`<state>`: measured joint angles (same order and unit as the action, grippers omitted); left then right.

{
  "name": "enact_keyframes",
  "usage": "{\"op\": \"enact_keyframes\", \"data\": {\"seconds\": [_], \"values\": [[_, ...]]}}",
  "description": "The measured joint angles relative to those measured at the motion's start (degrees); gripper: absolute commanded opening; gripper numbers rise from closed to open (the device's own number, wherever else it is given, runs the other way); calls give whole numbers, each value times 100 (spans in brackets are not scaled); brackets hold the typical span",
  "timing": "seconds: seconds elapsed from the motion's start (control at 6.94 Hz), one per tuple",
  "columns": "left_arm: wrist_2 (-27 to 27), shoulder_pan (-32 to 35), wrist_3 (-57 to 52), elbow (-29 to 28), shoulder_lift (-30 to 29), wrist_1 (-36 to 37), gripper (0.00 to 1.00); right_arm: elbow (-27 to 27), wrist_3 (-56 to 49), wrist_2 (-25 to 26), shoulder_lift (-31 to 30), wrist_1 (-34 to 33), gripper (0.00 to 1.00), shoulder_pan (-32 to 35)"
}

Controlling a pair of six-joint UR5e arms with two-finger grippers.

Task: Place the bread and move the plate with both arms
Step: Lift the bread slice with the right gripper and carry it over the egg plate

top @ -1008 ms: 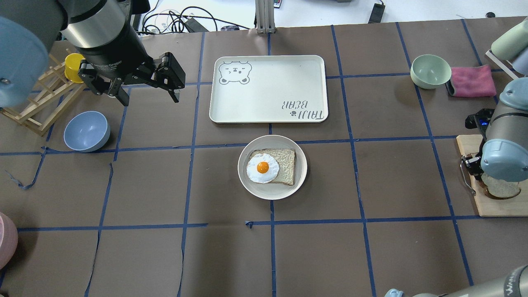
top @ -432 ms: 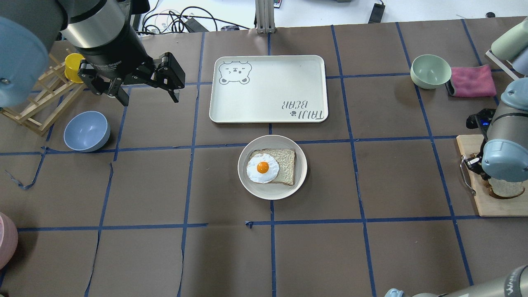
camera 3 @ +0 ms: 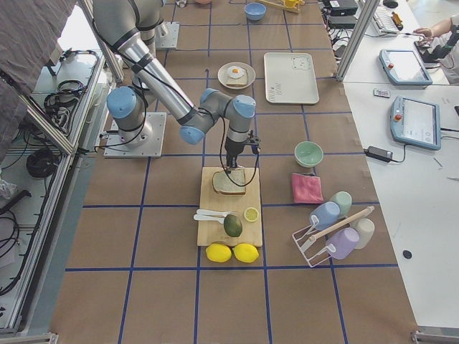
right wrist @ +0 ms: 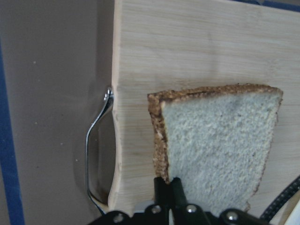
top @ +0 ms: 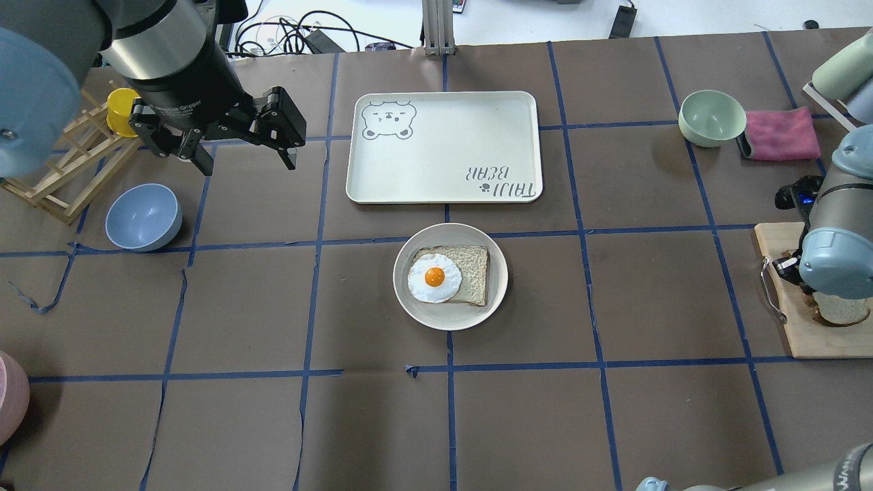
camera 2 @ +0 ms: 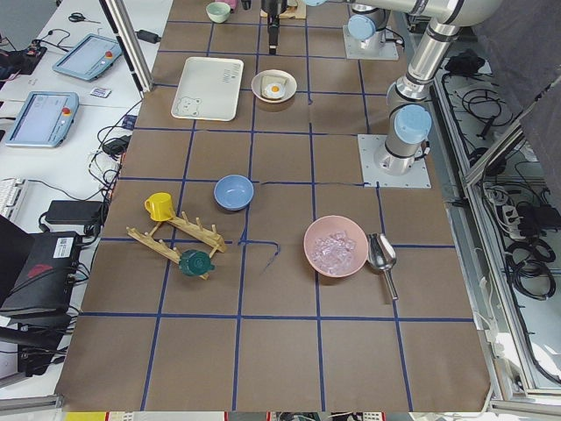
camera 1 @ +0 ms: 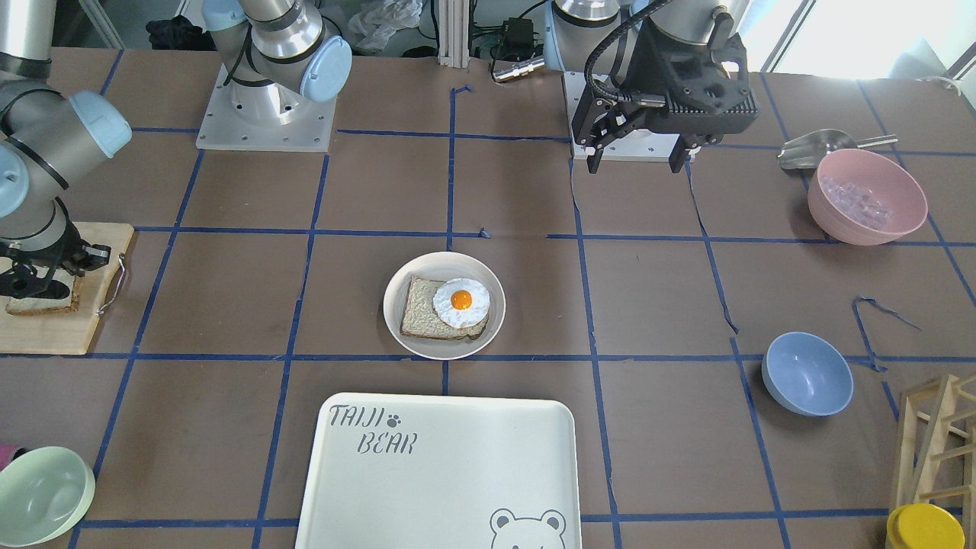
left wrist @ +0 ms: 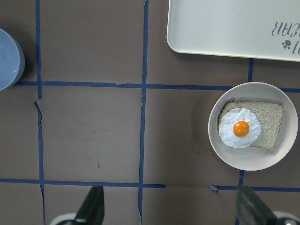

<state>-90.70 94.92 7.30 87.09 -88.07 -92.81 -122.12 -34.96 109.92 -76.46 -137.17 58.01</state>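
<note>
Overhead: right gripper [right wrist: 169, 182] at right edge grasps the bread [top: 842, 310]; left gripper [top: 247, 164], upper left, hangs released above the table [top: 273, 307].

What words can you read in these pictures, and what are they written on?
"TAIJI BEAR", with a small paw mark: on the cream tray.
Small white lettering on the left arm, on its black wrist: too blurred to read.
</note>
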Motion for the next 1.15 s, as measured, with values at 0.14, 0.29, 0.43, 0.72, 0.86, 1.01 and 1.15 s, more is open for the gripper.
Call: {"op": "enact_keyframes", "data": {"seconds": [0.14, 0.29, 0.43, 0.72, 0.86, 1.01, 1.15], "values": [[0, 0, 0, -3, 0, 0, 100, 11, -4, 3, -91, 24, 0, 1], [0, 0, 0, -6, 0, 0, 100, 14, -4, 4, -190, 35, 0, 14], [2, 0, 0, -7, 0, 0, 100, 18, 9, 1, -294, 39, 0, 41], [6, 0, 0, -13, -3, 0, 100, 91, 72, 1, -594, 106, 0, 256], [3, 0, 0, -15, -3, 2, 100, 242, 132, 2, -676, 320, 0, 423], [1, 0, 0, -16, -1, 6, 100, 518, 336, -11, -714, 743, 0, 607], [2, 0, 0, -16, 0, 6, 100, 866, 774, -35, -728, 1294, 0, 959]]}}
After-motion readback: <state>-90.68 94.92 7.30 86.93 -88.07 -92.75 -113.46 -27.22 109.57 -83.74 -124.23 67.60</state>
